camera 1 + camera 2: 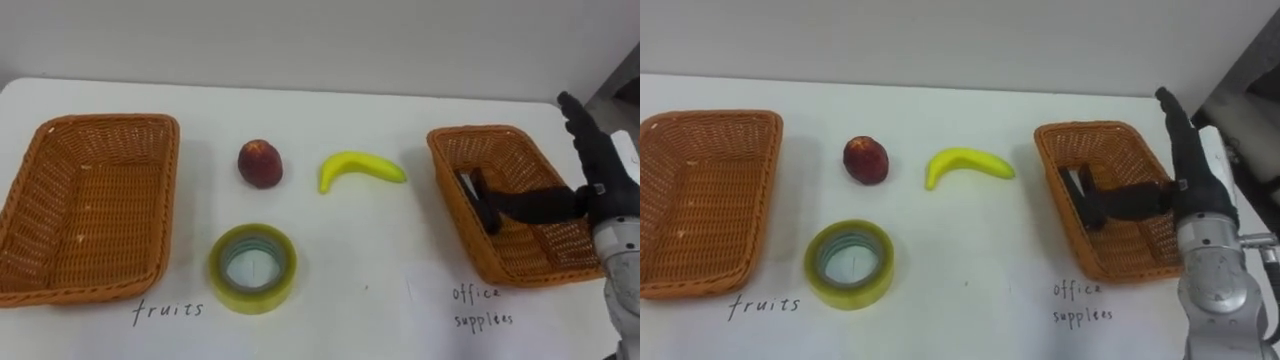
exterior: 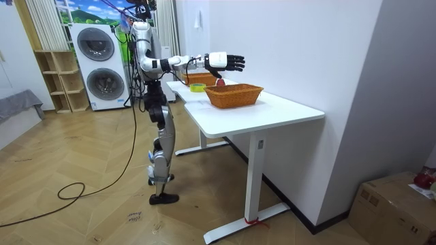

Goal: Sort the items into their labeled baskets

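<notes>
It looks like a home utility room: stacked washing machines (image 2: pixel 102 64) beside wooden shelves (image 2: pixel 56 80), a herringbone wood floor (image 2: pixel 82 211), a white desk (image 2: pixel 286 110) and a cardboard box (image 2: pixel 392 201).

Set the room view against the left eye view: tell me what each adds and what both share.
Room view: the robot standing at the long side of the white table, stacked washing machines, a cardboard box. Left eye view: the banana, handwritten labels, a dark object in the right basket. Both: that basket, the left basket, the red fruit, the tape roll, the open right hand at the right basket.
</notes>
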Controlling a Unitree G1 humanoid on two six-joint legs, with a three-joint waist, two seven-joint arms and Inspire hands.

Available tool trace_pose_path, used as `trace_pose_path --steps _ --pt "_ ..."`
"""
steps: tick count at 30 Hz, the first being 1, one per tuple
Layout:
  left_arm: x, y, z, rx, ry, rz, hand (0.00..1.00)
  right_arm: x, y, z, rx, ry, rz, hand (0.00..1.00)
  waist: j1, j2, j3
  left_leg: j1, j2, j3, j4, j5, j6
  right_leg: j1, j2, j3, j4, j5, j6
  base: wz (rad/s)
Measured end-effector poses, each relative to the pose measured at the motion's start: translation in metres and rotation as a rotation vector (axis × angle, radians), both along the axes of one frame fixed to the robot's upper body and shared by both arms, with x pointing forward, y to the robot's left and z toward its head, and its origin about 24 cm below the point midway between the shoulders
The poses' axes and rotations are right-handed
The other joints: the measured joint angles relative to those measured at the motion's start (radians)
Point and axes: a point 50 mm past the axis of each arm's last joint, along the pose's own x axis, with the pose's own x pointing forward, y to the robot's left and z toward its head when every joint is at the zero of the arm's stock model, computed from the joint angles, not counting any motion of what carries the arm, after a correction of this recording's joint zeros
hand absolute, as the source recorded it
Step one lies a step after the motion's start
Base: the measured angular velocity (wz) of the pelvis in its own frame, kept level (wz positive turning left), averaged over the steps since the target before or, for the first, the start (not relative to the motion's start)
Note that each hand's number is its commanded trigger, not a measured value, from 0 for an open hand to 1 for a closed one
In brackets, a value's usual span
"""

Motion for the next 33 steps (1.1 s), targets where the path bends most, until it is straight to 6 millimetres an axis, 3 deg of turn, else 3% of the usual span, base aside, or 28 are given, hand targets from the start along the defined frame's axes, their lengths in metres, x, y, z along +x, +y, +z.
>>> trace_pose_path --steps 7,18,25,28,33 --pt "-0.004 -0.004 -0.001 0.007 0.006 -0.034 0.0 0.007 0.021 0.013 0.06 -0.106 0.073 0.0 0.019 0.013 0.0059 -0.004 0.001 -0.003 -0.005 0.0 0.0 -0.001 -0.001 -0.011 0.0 0.0 0.0 0.01" --pt "-0.01 -0.005 -0.003 -0.011 0.026 -0.012 0.0 0.009 0.047 0.011 0.079 -0.121 0.178 0.0 0.057 0.02 0.0019 -0.007 0.0 -0.008 -0.001 0.0 0.0 -0.005 -0.003 -0.024 -0.001 0.0 0.0 0.02" --pt "-0.011 -0.005 -0.004 -0.025 0.031 -0.002 0.0 0.009 0.056 0.008 0.108 -0.116 0.22 0.0 0.054 0.041 -0.008 -0.015 0.0 -0.009 0.007 0.0 0.0 -0.006 -0.005 -0.032 0.0 0.0 0.0 0.0" --pt "-0.01 -0.008 -0.005 -0.029 0.04 -0.024 0.0 0.009 0.063 0.006 0.103 -0.1 0.25 0.0 0.051 0.054 -0.0035 -0.014 0.0 0.002 0.011 0.0 0.0 -0.009 -0.005 -0.022 0.003 0.0 0.0 -0.08" --pt "-0.008 -0.01 -0.005 -0.044 0.055 -0.05 0.0 0.01 0.064 -0.002 0.105 -0.056 0.255 0.0 0.052 0.059 -0.0019 -0.017 0.003 0.027 0.011 0.0 0.001 -0.03 -0.005 0.001 0.02 0.0 0.0 -0.15"
